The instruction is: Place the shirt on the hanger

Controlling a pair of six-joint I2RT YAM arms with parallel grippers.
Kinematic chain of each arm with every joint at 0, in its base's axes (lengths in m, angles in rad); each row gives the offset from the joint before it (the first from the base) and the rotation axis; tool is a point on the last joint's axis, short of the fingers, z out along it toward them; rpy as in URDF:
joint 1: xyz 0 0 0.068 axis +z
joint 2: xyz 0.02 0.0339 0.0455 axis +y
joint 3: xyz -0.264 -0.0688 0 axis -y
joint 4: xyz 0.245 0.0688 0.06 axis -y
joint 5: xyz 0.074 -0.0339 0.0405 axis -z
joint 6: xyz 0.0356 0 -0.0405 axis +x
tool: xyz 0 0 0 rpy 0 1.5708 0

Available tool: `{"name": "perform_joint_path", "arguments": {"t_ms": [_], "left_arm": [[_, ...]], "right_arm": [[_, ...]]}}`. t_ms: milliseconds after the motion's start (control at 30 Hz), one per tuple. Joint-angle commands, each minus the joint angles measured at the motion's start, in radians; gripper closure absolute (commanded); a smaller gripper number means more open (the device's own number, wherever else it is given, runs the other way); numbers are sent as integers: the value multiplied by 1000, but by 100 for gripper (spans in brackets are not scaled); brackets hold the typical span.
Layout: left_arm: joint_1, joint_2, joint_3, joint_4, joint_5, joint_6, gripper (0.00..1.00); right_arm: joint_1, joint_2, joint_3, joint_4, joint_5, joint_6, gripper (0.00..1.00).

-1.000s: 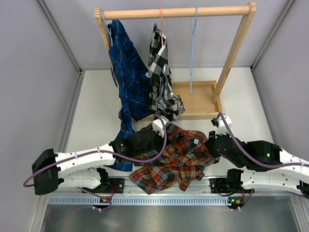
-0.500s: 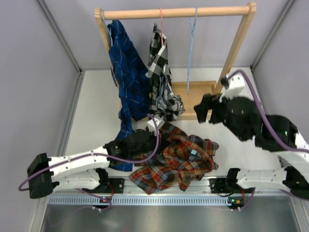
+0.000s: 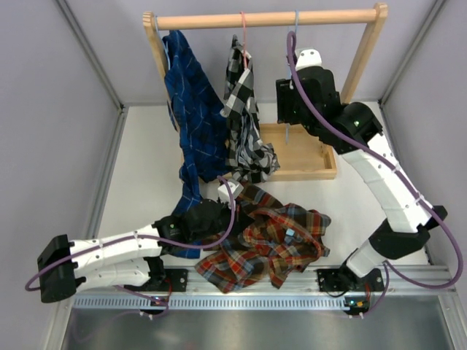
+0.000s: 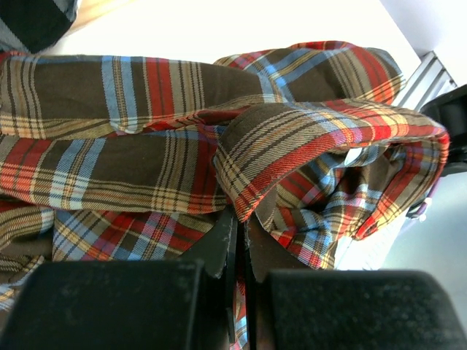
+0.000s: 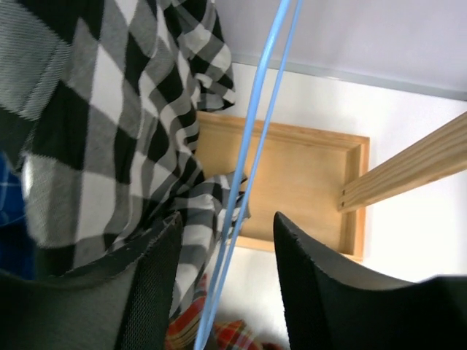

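Seen from above, the shirt (image 3: 270, 244) is lying crumpled on the worktop (image 3: 146, 160) near its front edge, before a wooden rack (image 3: 270, 18). One side of it is being gripped by the left tool (image 3: 210, 219), whose tips are being hidden by cloth. The hanger (image 3: 295, 25) is hanging from the rack's top bar, next to a checked shirt (image 3: 244, 109) and a dark blue shirt (image 3: 193, 102). The right tool (image 3: 288, 106) is being held up at the hanger.

At the left wrist, the left tool (image 4: 237, 226) is being pressed together on a fold of the shirt (image 4: 146, 146), and red cloth is showing in the slit between its fingers (image 4: 211, 248).

At the right wrist, the right tool (image 5: 222, 292) is being held spread. The two blue wires of the hanger (image 5: 252, 146) are passing between the fingers (image 5: 157, 284), apart from both. The checked shirt (image 5: 95, 109) is hanging beside the wires, the rack's wooden tray (image 5: 306, 182) is lying below, and a scrap of the shirt (image 5: 186, 334) is showing at the bottom edge.
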Motion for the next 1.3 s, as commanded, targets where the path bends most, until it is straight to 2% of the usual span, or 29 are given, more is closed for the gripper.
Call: {"name": "perform_joint_path", "arguments": {"t_ms": [0,167,267,467,600,800,867,900,933,1133,1267], "left_arm": [[2,-18,-11,50,9,-17,100],[2,-21,-8,50,13,-17,100],[2,-18,-6,48,19,-17,100],[2,-21,-8,47,29,-13,100],[2,-28,-6,38,35,-6,100],[2,-51,-8,22,24,-3,100],[2,-52,-9,21,24,-3,100],[2,-52,-11,19,23,-3,100],[2,-54,-11,21,24,-4,100],[2,-57,-8,21,20,-12,100],[2,-77,-3,21,20,-26,100]], "right_arm": [[-49,16,59,-4,-2,-53,55],[-92,48,50,-2,-13,-64,68],[-104,50,47,1,-14,-67,69],[-124,31,7,19,-37,-61,86],[-139,14,-36,53,-68,-61,82],[-148,14,-48,64,-96,-66,83],[-148,11,-56,73,-96,-63,88],[-148,8,-59,73,-100,-63,96],[-148,5,-59,81,-106,-63,100],[-148,-50,-84,145,-93,-53,100],[-148,-98,-102,248,-99,-63,100]]}}
